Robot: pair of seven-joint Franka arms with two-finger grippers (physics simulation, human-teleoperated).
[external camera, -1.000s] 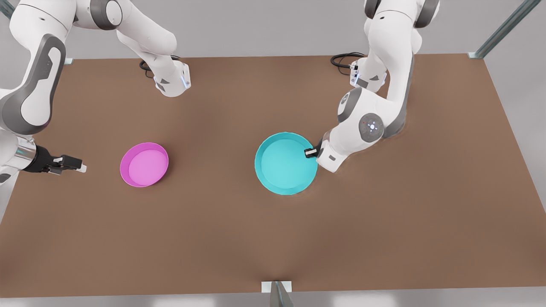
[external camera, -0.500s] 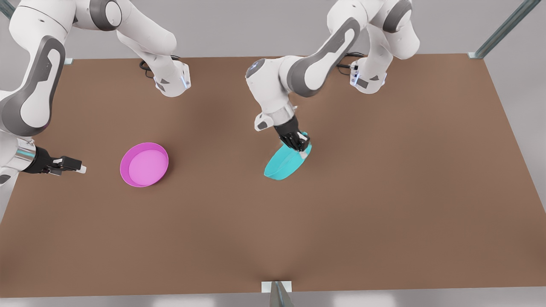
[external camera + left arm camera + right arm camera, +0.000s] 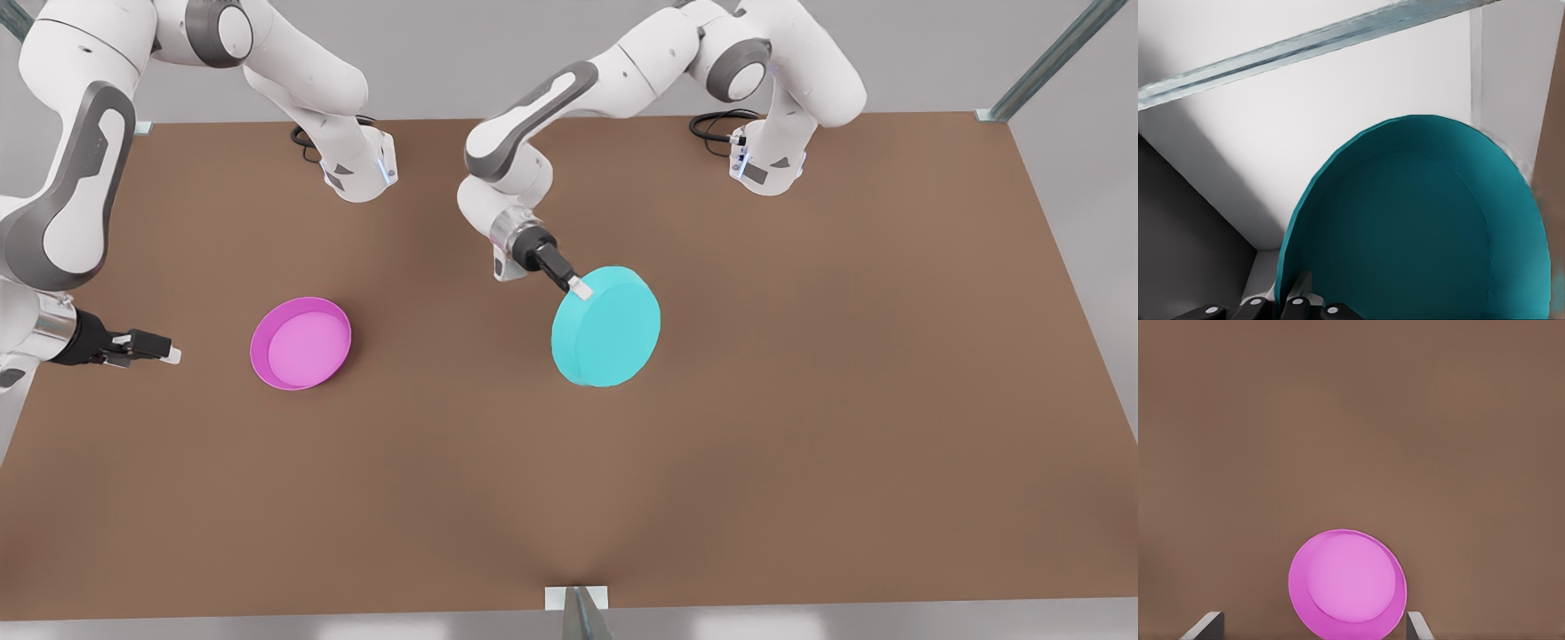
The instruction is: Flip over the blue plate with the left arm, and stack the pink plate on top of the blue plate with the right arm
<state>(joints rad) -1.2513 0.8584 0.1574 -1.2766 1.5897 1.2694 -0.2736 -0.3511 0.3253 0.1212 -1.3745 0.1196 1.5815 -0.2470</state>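
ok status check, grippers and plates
Left gripper shut on blue plate rim, plate upside down. Right gripper open, short of pink plate, waiting. Pink plate rim up on table. Nothing between plates.

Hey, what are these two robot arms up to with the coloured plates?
The left gripper pinches the rim of the blue plate, which is turned base up. The pink plate sits right way up on the brown table, untouched. The right gripper waits open at the front view's left, pointed at the pink plate. Stacking hasn't begun.
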